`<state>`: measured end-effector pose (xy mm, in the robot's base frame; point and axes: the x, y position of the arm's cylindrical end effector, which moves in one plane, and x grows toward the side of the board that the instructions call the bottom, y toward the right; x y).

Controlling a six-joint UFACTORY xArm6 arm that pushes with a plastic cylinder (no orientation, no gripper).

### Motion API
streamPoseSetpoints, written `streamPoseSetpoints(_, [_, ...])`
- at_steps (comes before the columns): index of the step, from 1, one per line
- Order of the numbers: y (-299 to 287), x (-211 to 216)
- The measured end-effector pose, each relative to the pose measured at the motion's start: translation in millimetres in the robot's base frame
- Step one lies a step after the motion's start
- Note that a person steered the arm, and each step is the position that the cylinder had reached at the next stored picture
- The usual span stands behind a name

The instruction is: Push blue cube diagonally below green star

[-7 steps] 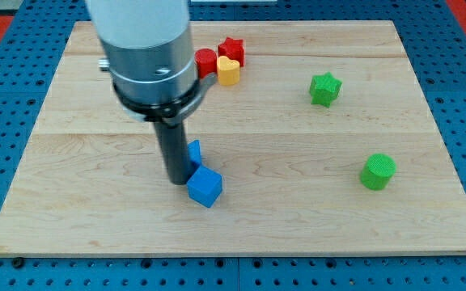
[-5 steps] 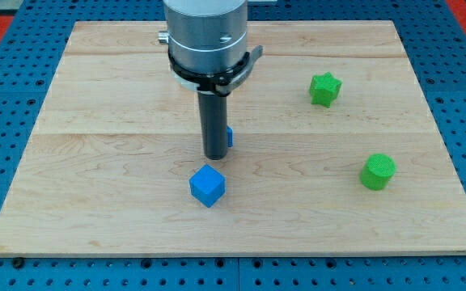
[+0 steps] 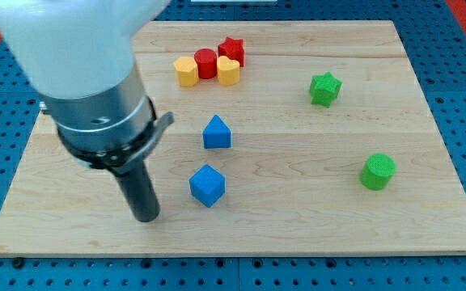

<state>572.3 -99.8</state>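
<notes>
Eight blocks sit on the bench (image 3: 427,97), and the one that matters, the blue cube (image 3: 207,185), lies low and a little left of centre, well apart from the green star (image 3: 324,88) up at the view's right. The rod's tip (image 3: 146,217) is down beside the cube, on its left and slightly lower, close but not touching. No jaws to report on this arm, just the bare rod, so nothing is gripped. To my eye this is the lining-up step: the tip is still moving on the far side of the cube from the star, which is where a shove toward the view's right would have to start. The next move, I'd say, calls for a push to the right and somewhat upward, stopping with the cube short of the star, down and off to one side of it; the cube could spin off the rod if struck off-centre. Now the count: two blue, the cube and a blue house-shaped block (image 3: 217,132) just above it; two green, the star and a green cylinder (image 3: 377,171); two red, a red cylinder (image 3: 206,63) and a red star (image 3: 231,49); two yellow, a yellow hexagon (image 3: 186,71) and a yellow heart (image 3: 228,71), those four clustered at the top.
</notes>
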Motion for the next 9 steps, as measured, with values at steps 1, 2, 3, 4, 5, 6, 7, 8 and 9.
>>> streamPoseSetpoints(1, [30, 0])
streamPoseSetpoints(2, [52, -15])
streamPoseSetpoints(3, [66, -46])
streamPoseSetpoints(4, [79, -76])
streamPoseSetpoints(5, [87, -82])
streamPoseSetpoints(6, [90, -69])
streamPoseSetpoints(7, [97, -55])
streamPoseSetpoints(8, [138, -42])
streamPoseSetpoints(9, [196, -24])
